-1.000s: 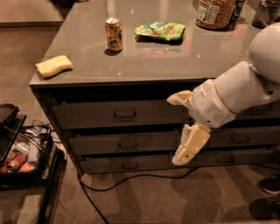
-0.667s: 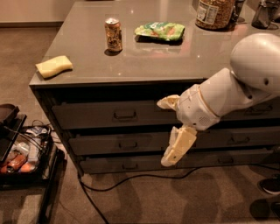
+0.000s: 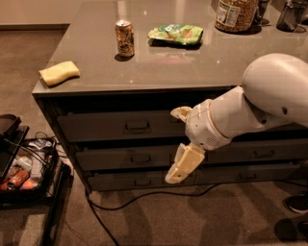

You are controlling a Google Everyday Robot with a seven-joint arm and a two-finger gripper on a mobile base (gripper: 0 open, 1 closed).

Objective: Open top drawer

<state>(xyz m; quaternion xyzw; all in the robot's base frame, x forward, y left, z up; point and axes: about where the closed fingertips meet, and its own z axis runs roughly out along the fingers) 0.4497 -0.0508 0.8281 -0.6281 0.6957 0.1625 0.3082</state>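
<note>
The top drawer (image 3: 96,126) is the tallest grey-brown front of the left stack, right under the counter, and it sits flush and closed. Its small rectangular pull handle (image 3: 137,126) is at the centre. My gripper (image 3: 172,145) hangs in front of the drawers, a little right of that handle and slightly lower. It is open: one cream fingertip (image 3: 179,113) is level with the top drawer and the other finger (image 3: 182,166) reaches down over the lower drawers. Nothing is between them. My white arm (image 3: 260,103) covers the right stack's upper front.
On the counter (image 3: 207,57) are a yellow sponge (image 3: 59,72), a drink can (image 3: 124,38), a green snack bag (image 3: 175,33) and a jar (image 3: 236,14). A black cart (image 3: 24,168) of clutter stands at left. A cable (image 3: 144,196) runs along the carpet.
My arm and gripper have moved left across the drawer fronts, closer to the top drawer's handle. The drawer has stayed closed.
</note>
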